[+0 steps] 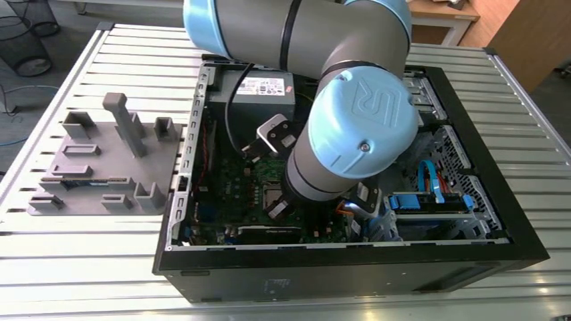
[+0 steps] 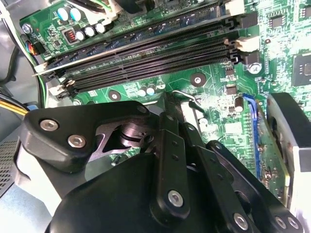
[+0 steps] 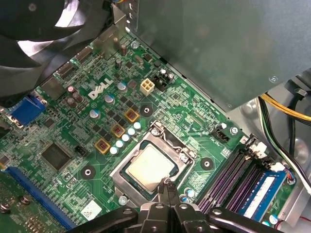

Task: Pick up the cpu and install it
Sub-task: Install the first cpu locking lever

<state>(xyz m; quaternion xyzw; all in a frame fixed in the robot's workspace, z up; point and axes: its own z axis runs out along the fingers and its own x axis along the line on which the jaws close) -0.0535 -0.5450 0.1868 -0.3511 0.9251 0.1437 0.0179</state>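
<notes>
A slatted pale metal counter [image 1: 80, 267] stands on a grey floor [image 1: 67, 37] — a wire mesh bin [image 1: 27, 47] at the exterior view's left, wooden furniture [image 1: 522, 33] at its right, evenly lit.

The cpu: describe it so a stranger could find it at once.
Find the open computer case, then its green motherboard. Beside the memory slots sits a silver socket frame; the cpu is the flat, pale metal square inside it, unlike the dark chips around.

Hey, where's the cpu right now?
In the first wrist view the cpu sits inside the socket frame on the motherboard, beside the memory slots, with the pincer tip at its edge.
</notes>
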